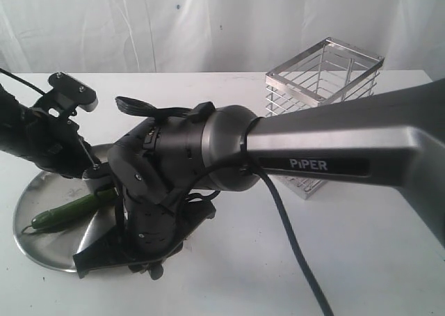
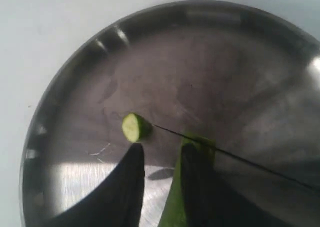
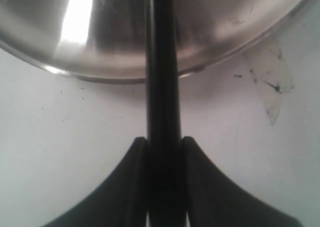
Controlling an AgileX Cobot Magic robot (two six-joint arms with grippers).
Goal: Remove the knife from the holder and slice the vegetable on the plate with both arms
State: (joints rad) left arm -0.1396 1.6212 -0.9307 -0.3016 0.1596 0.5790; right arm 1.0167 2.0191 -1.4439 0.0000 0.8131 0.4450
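Note:
The steel plate (image 1: 35, 243) lies at the front left of the table. On it rests the dark green vegetable (image 1: 66, 213). In the left wrist view a cut end piece (image 2: 134, 127) lies apart from the rest of the vegetable (image 2: 200, 141). The thin edge of the knife blade (image 2: 240, 159) crosses between the two. My left gripper (image 2: 162, 152) is open, and its fingers are above the vegetable. My right gripper (image 3: 163, 144) is shut on the knife's black handle (image 3: 162, 62), which reaches over the plate rim (image 3: 225, 47). The silver wire holder (image 1: 323, 79) stands at the back right.
The big PiPER arm (image 1: 327, 164) spans the middle of the exterior view and hides the right part of the plate. Its black cable (image 1: 292, 239) hangs to the front. A clear scrap (image 3: 270, 82) lies on the white table beside the plate.

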